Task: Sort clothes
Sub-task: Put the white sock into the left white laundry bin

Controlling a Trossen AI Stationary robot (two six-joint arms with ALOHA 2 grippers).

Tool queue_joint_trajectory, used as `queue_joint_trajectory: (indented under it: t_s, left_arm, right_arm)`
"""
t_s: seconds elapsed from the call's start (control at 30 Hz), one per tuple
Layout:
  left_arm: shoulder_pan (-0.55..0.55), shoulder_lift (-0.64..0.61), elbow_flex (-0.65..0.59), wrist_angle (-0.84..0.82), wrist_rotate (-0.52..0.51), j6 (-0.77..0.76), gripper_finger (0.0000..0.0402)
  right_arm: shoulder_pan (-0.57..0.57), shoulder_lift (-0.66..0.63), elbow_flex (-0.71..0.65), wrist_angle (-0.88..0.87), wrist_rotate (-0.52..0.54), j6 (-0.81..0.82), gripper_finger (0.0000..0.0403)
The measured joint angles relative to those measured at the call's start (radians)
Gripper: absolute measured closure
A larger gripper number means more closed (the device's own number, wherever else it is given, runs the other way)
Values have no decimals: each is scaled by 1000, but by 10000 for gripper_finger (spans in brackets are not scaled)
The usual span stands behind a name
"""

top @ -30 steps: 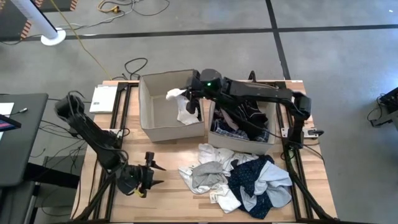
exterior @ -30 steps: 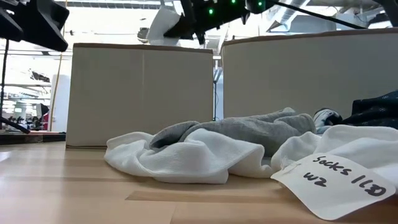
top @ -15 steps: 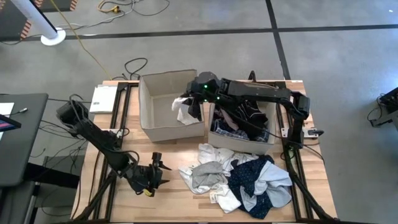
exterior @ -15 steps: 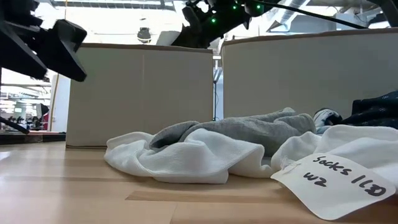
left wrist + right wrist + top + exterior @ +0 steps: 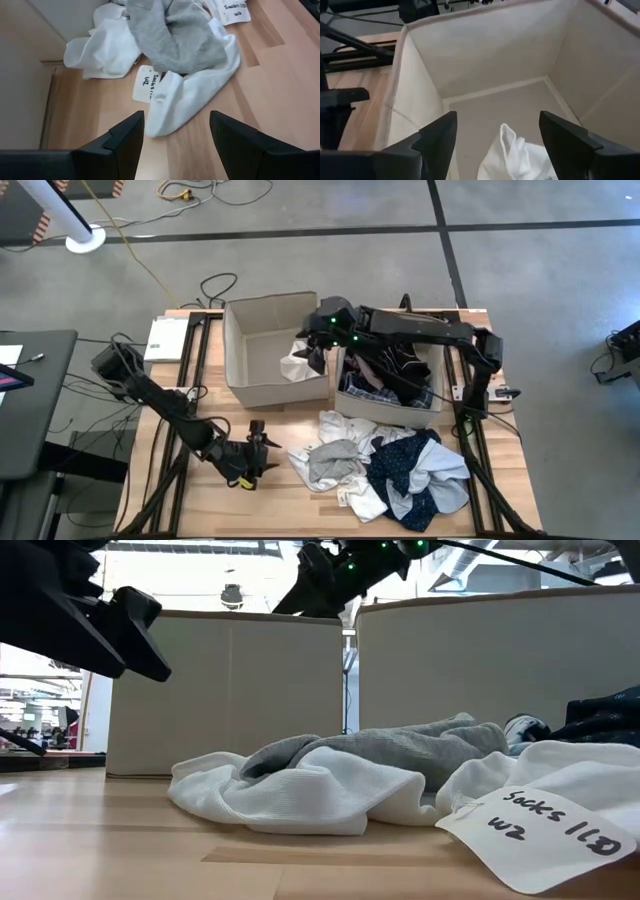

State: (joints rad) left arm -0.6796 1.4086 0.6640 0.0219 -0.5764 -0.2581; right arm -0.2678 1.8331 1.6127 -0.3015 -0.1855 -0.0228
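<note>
Now right claw (image 5: 318,356) spread above white garment (image 5: 298,366) in left box (image 5: 243,385); left claw (image 5: 262,458) spread near pile.

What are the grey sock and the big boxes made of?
The grey sock looks like soft knitted cloth: matte, with fine ribs and loose folds. The left box and the right box seem to be stiff beige fabric, with flat matte walls and stitched-looking edges.

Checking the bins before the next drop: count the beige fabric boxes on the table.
2. The left box holds one white garment; the right box beside it is piled with dark clothes. None seems hidden.
</note>
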Motion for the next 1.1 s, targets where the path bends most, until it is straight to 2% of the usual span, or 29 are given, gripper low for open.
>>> queue_joint_trajectory:
  t_s: [0.33, 0.57, 0.7, 0.87, 1.1]
  left_arm:
    - [70, 0, 1, 29, 108, 19, 183]
    - [112, 0, 1, 60, 194, 75, 189]
    - [131, 1, 1, 64, 236, 79, 195]
    - [151, 83, 1, 118, 314, 92, 196]
    - [185, 231, 61, 139, 258, 93, 196]
  right_arm:
    - [106, -114, 0, -65, 0, -17, 106]
    - [234, -180, 0, -163, 5, -30, 106]
    - [317, -196, 0, -219, 47, -31, 106]
    - [409, -194, 0, -285, 117, -37, 106]
    - [506, -193, 0, -331, 196, -30, 106]
